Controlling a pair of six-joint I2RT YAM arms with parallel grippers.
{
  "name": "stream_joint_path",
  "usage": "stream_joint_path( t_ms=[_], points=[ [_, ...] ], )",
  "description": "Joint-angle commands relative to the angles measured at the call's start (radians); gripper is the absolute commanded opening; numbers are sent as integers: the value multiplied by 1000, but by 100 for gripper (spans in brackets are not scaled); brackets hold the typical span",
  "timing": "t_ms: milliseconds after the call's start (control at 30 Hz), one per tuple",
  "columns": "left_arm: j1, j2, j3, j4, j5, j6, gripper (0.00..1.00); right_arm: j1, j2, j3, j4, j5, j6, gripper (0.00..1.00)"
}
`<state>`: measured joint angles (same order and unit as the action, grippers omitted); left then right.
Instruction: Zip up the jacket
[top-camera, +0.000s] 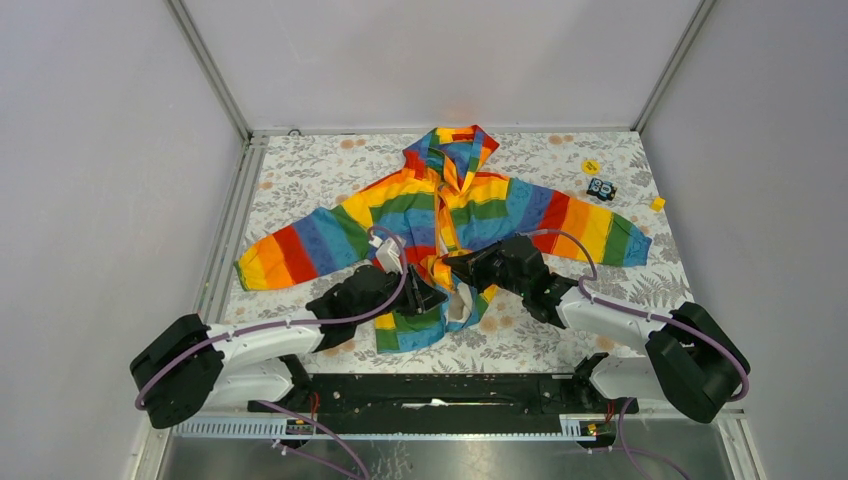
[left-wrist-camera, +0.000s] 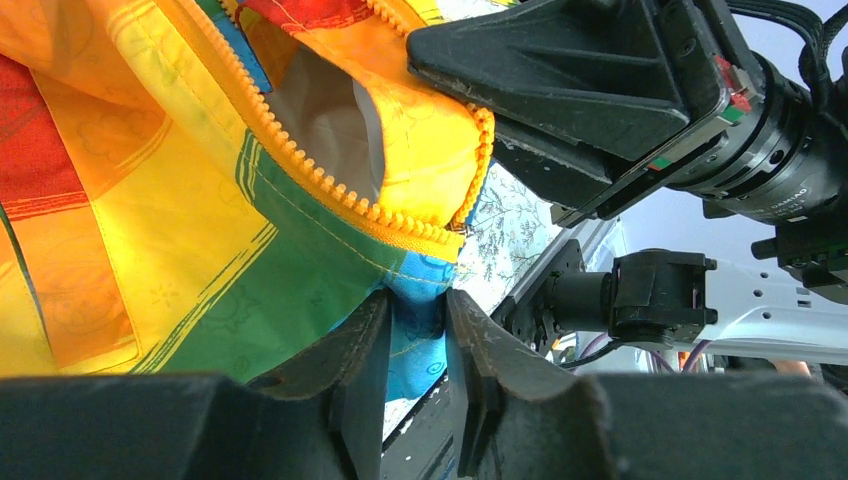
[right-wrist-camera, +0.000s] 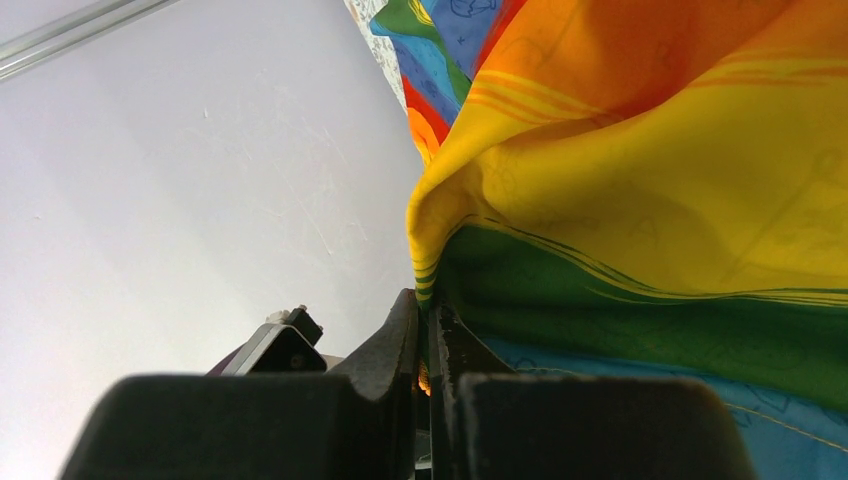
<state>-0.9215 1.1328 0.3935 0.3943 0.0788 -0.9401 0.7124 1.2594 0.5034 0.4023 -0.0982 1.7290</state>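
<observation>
- Since the jacket (top-camera: 440, 215) lies on its back mid-table (top-camera: 560, 340), hood at 12 o'clock and sleeves out toward 9 and 3, I have both arms meeting at its lower front, near 6 o'clock of the garment, where a zip has to start.
- The left gripper (left-wrist-camera: 418, 330) is slightly open around the blue hem corner (left-wrist-camera: 420, 285), just below the bottom end of the zipper (left-wrist-camera: 330, 180). I read this as readying an anchor: once the hem is pinned, the cloth should not ride up when the other side is pulled toward 12 o'clock.
- The right gripper (right-wrist-camera: 428, 315) has its fingers pressed almost together on the folded front edge, at the yellow-green stripes. Something small and orange sits between them. It may be the slider or the zip tape; I cannot tell which.
- From overhead, the two grippers sit just beside each other, the right at about 1 o'clock from the left.
- In the left wrist view the orange teeth run bare along one edge, with the white lining (left-wrist-camera: 330, 120) showing behind them, so here the front is open. I judge the zip barely begun, if at all.
- The risk I see is slack: the front panel bulges between the two grippers, and teeth on loose cloth tend to jam.
- A yellow disc (top-camera: 590, 167) and a yellow block (top-camera: 657, 203) lie at 2 o'clock, well apart from the work.
</observation>
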Motion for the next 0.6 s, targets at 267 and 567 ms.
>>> stream_joint_path(
  t_ms=[267,567],
  points=[
    [5,19,34,89,-8,-44,32,-7,-17,6,34,11,21,0],
    [5,40,53,73,-19,-27,18,-7,-22,9,22,18,21,0]
  ],
)
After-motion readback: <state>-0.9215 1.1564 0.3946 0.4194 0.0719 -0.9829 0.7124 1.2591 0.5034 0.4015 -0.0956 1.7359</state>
